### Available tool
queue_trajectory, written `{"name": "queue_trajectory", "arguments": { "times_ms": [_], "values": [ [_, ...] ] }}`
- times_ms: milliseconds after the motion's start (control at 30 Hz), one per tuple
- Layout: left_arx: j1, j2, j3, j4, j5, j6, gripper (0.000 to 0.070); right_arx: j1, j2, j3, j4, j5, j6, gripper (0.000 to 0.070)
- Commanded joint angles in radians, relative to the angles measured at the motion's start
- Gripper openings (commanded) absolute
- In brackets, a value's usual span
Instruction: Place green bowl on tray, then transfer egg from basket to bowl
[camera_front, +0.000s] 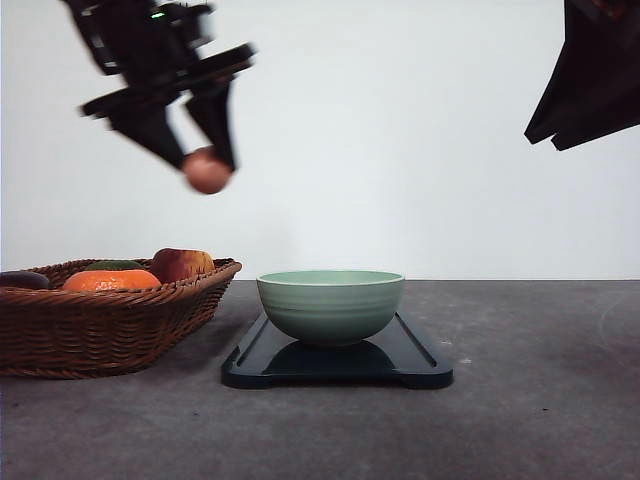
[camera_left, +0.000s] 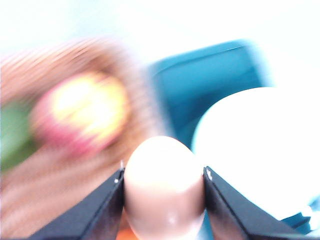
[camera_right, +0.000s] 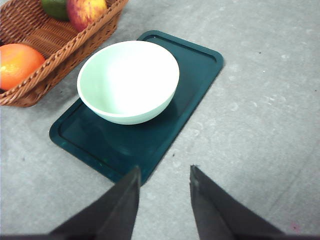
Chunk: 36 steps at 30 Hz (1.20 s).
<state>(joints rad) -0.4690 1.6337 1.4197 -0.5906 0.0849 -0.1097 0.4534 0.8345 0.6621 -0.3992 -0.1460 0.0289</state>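
Observation:
The pale green bowl (camera_front: 331, 305) (camera_right: 129, 81) stands upright on the dark teal tray (camera_front: 415, 357) (camera_right: 195, 85), and nothing lies inside it. The brown wicker basket (camera_front: 100, 325) (camera_right: 60, 37) sits just left of the tray. My left gripper (camera_front: 207, 168) (camera_left: 164, 187) hangs high above the basket's right end, shut on the tan egg (camera_front: 207, 170) (camera_left: 164, 185). In the blurred left wrist view the bowl (camera_left: 260, 145) and tray (camera_left: 210, 85) lie beyond the egg. My right gripper (camera_right: 164, 177) is open with nothing between its fingers, high over the table by the tray's edge.
The basket holds an orange (camera_front: 112, 280) (camera_right: 17, 65), a red-yellow apple (camera_front: 182, 264) (camera_right: 85, 11), a green fruit (camera_front: 112, 265) (camera_right: 56, 7) and a dark item (camera_front: 22, 279) at its left edge. Bare grey tabletop (camera_front: 540, 400) stretches right of the tray.

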Motion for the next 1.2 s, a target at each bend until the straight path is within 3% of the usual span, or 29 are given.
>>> {"name": "queue_trajectory", "arguments": {
  "times_ms": [0, 467, 1167],
  "values": [
    [-0.033, 0.038, 0.023, 0.050, 0.005, 0.028, 0.0228, 0.007, 0.007, 0.005, 0.010, 0.001, -0.010, 0.0195],
    [-0.167, 0.239, 0.023, 0.269, -0.018, 0.028, 0.0228, 0.007, 0.007, 0.005, 0.009, 0.001, -0.010, 0.0195],
    [-0.182, 0.371, 0.023, 0.298, -0.037, 0.027, 0.0229, 0.007, 0.007, 0.005, 0.009, 0.001, -0.007, 0.0195]
  ]
}}
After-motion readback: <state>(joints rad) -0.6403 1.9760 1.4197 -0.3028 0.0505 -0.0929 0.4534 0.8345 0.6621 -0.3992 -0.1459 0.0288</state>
